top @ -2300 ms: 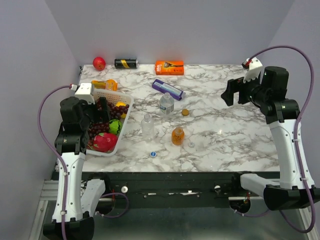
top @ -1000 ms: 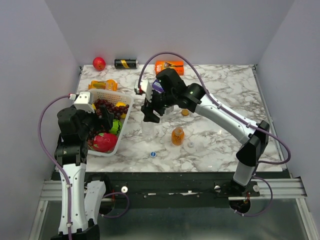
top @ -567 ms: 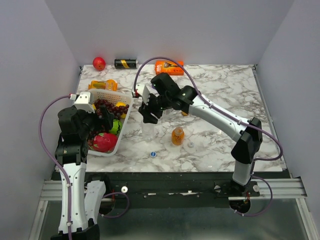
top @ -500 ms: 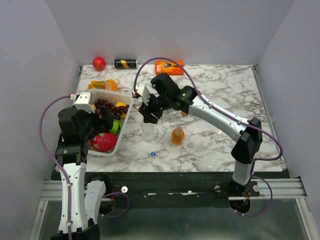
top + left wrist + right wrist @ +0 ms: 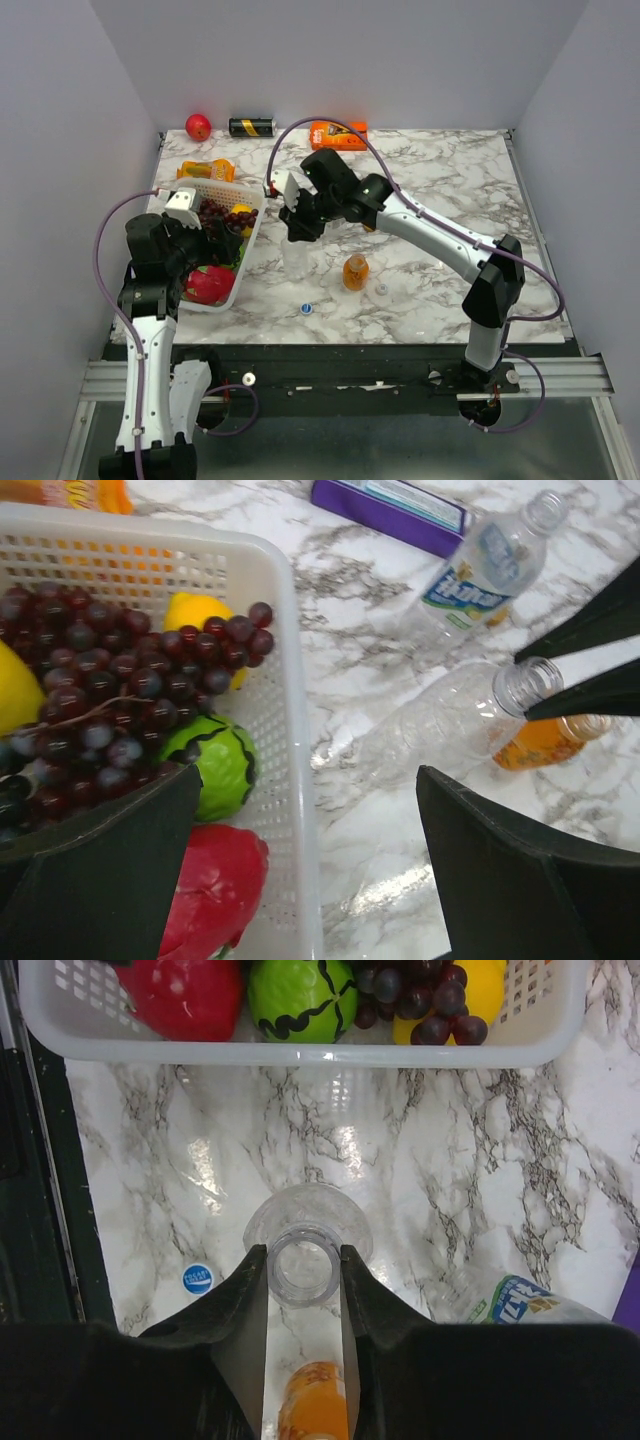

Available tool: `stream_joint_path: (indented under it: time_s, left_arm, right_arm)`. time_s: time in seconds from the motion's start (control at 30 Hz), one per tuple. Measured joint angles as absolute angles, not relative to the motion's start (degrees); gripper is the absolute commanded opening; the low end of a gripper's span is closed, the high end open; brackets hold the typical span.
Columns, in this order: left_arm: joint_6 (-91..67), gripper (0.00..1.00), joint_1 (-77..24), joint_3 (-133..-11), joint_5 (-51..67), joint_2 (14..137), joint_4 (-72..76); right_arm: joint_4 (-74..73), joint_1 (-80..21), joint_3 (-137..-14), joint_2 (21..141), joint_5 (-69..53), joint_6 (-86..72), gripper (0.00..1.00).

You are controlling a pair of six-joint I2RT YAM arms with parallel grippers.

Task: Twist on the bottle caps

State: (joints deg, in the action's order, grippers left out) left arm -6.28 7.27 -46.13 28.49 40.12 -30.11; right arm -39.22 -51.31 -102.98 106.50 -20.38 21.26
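Right gripper [image 5: 304, 1272]: clamped on neck of clear bottle [image 5: 300, 1218] (standing upright).
Left gripper [image 5: 308, 780]: jaws apart, over fruit basket [image 5: 290, 660].
Nearby: blue cap [image 5: 198, 1279], orange bottle [image 5: 315, 1400].

Quick count on my counter [image 5: 450, 190]: three bottles [image 5: 355, 272], three caps [image 5: 306, 309] in sight, one basket [image 5: 290, 680], one can [image 5: 252, 127], two boxes [image 5: 338, 134], one loose red fruit [image 5: 198, 126].

We note a white basket [image 5: 290, 630] at left holding dark grapes [image 5: 110, 670], a lemon [image 5: 195, 612], a green fruit [image 5: 215, 765] and a red fruit [image 5: 215, 890]. Beside it, the right gripper [image 5: 521, 688] pinches the clear bottle [image 5: 440, 725] at its open neck. We see a labelled bottle [image 5: 480, 575], orange bottle [image 5: 545, 742] and purple box [image 5: 395, 505] nearby. The left gripper [image 5: 308, 775] gapes wide.
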Motion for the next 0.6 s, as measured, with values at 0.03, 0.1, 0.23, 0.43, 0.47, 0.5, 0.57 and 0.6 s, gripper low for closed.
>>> stream_joint_path:
  time_s: [0.03,0.1,0.23,0.43,0.47,0.5,0.57,0.6]
  left_arm:
    - [-5.82,0.99,6.81,-45.56,30.92,40.66,-29.50]
    - [-4.54,0.99,5.52,-44.42,34.70,41.91,-28.42]
    - [-0.69,0.99,0.62,-42.68,40.82,42.57,-27.94]
    - [3.42,0.99,-8.62,-39.42,43.24,40.99,-22.65]
    - [3.44,0.99,-9.45,-38.09,43.24,40.36,-21.26]
    - [3.42,0.99,-10.02,-37.19,43.24,40.03,-20.25]
    - [3.57,0.99,-11.25,-36.23,43.20,40.62,-18.52]
    - [3.62,0.99,-11.68,-36.18,43.16,41.28,-17.74]
  right_arm:
    - [-39.75,-51.31,-103.31,106.48,-20.18,21.56,0.01]
    - [-41.67,-51.29,-104.77,106.48,-20.01,22.41,0.01]
    - [-46.83,-51.31,-111.48,106.26,-20.18,24.01,0.01]
    - [-52.03,-51.24,-122.74,105.41,-22.33,22.41,0.01]
    - [-52.69,-51.22,-124.29,105.41,-23.00,21.61,0.01]
    - [-53.28,-51.20,-125.71,105.41,-23.73,20.84,0.01]
    - [-53.76,-51.20,-127.33,105.41,-25.02,19.44,0.01]
    - [-53.95,-51.20,-127.70,105.41,-25.50,18.92,0.00]
